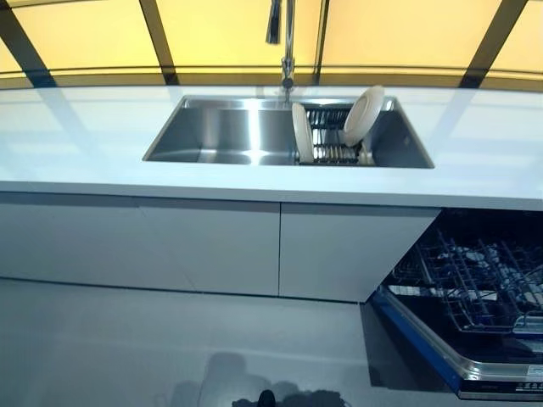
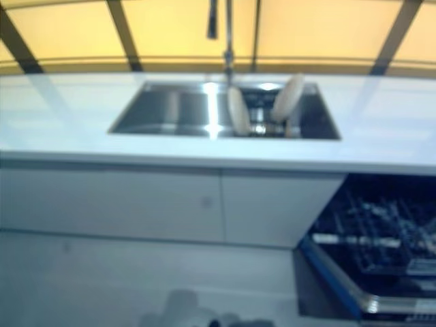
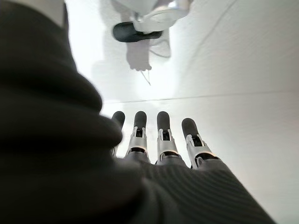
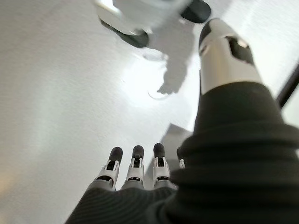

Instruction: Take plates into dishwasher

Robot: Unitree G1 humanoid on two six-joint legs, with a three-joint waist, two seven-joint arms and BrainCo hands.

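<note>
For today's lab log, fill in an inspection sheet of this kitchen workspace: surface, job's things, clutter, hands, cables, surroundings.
Surface: white countertop with a steel sink set in it.
Job's things: two plates on edge in the sink's rack, left plate upright, right plate tilted; dishwasher open at lower right, its basket pulled out.
Clutter: nothing seen.
Hands: left hand and right hand show only in their wrist views, fingers straight, holding nothing, pointing at the floor.
Cables: nothing seen.
Surroundings: faucet, yellow panels behind, white cabinet doors.

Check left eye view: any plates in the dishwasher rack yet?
No, both plates stand in the sink; the dishwasher rack holds none.
</note>
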